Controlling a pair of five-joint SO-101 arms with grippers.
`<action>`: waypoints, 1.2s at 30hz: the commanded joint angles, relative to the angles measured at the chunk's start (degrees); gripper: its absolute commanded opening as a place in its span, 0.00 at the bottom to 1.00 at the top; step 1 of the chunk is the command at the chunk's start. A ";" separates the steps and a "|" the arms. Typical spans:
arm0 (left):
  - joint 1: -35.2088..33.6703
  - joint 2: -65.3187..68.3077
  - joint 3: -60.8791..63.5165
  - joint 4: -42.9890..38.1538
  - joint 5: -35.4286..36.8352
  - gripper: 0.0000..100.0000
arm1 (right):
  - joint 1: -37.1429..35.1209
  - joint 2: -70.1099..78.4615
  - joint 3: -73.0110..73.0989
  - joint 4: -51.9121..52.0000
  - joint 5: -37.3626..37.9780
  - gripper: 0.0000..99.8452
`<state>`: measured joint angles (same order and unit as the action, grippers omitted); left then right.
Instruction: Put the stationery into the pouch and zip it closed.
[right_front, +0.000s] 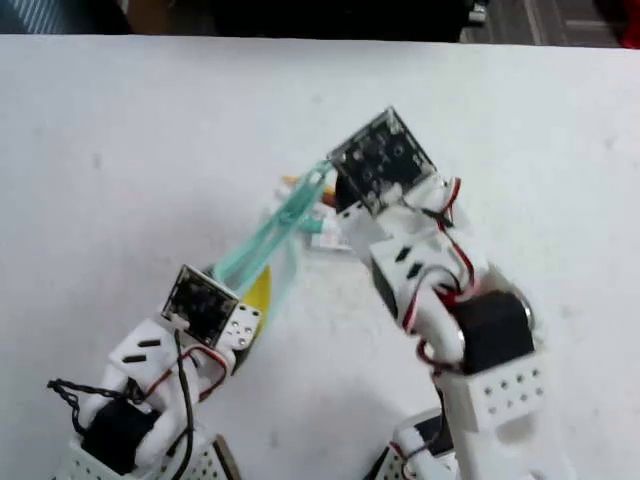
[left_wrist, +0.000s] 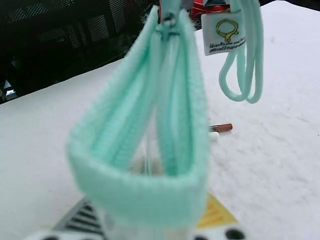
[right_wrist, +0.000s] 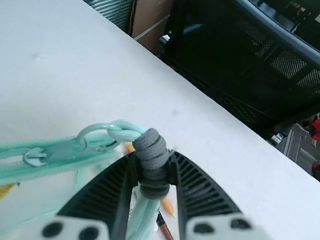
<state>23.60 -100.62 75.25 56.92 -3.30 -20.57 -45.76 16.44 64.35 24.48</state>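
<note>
The mint green pouch (right_front: 268, 232) hangs stretched above the table between both grippers. My left gripper (right_front: 250, 292) is shut on the pouch's near end (left_wrist: 145, 192), its yellow finger (left_wrist: 218, 215) showing under the fabric. My right gripper (right_wrist: 152, 172) is shut on the grey wrapped cord (right_wrist: 151, 150) tied to the zip's ring (right_wrist: 95, 135). The zip slider (right_wrist: 55, 151) sits close to that gripper. A mint strap loop (left_wrist: 245, 75) and a white tag (left_wrist: 223, 32) dangle at the far end. A pencil (right_wrist: 167, 205) lies on the table under the pouch; its tip (left_wrist: 220, 128) shows beside the pouch.
Small stationery pieces (right_front: 325, 235) lie on the white table (right_front: 120, 150) under the right gripper (right_front: 325, 195). Black mesh chairs (right_wrist: 260, 65) stand beyond the table's far edge. Open table surface lies left and right of the arms.
</note>
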 joint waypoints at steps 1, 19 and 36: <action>-0.13 0.04 -0.18 -0.88 0.53 0.02 | 3.65 3.03 -0.79 -2.59 -0.62 0.02; -0.13 0.04 -0.18 -0.88 0.53 0.02 | 2.42 3.65 -0.88 -3.03 -4.22 0.02; -4.18 0.04 -0.44 -1.32 0.79 0.02 | -0.92 -11.38 -0.62 4.97 -3.78 0.28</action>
<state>22.37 -100.70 75.25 57.01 -3.21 -23.56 -55.69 16.70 68.84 20.53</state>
